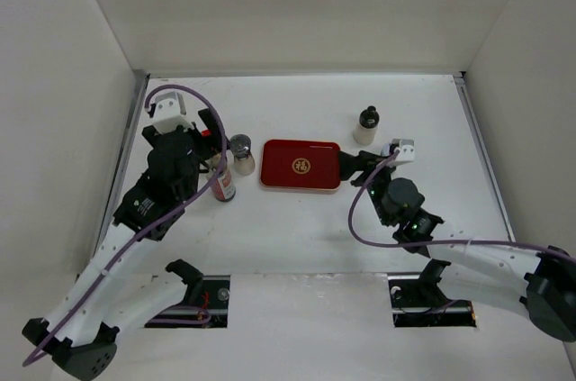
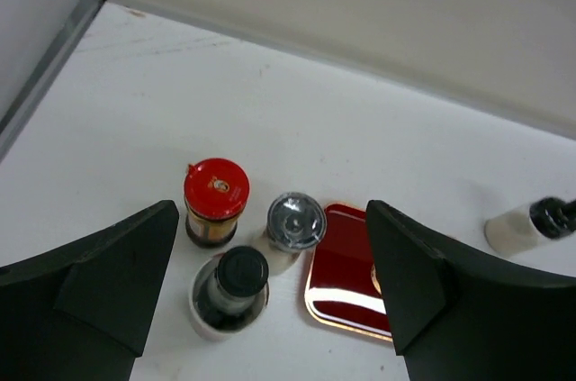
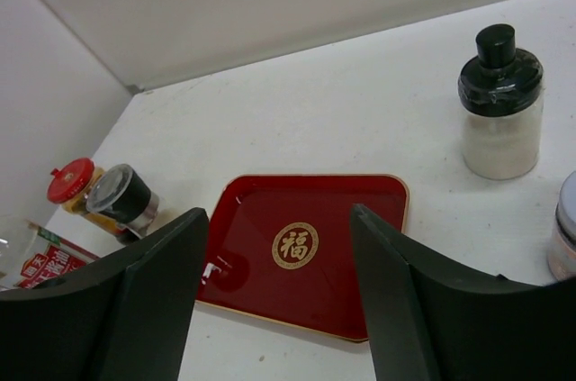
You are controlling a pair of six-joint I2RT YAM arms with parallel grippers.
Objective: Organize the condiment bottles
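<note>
Left of the red tray point(image 3: 315, 181) on the table point(image 1: 297, 219), the wide-open left hand point(image 2: 272, 214) hovers over the clustered red-capped bottle point(image 2: 216, 190), grey-capped shaker point(image 2: 296, 221) and slim black-capped bottle point(image 2: 236, 280), and should centre on one without nudging its neighbours, while the right hand point(image 3: 277, 214), less widely open, sits near the squat black-capped bottle point(image 3: 500, 102).

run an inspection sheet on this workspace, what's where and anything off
surface: white tabletop, no spills seen
job's things: red-capped bottle, grey-metal-capped shaker and taller black-capped bottle stand clustered left of the flat red rectangular tray with gold emblem; squat whitish black-capped bottle stands apart at the far right; second grey-capped shaker at the right wrist view's edge
clutter: only that tray, nothing on it
grippers: left hand open, empty, above the cluster; right hand open, empty, facing the tray
cables: purple cables run along both arms
surroundings: white walls on three sides
</note>
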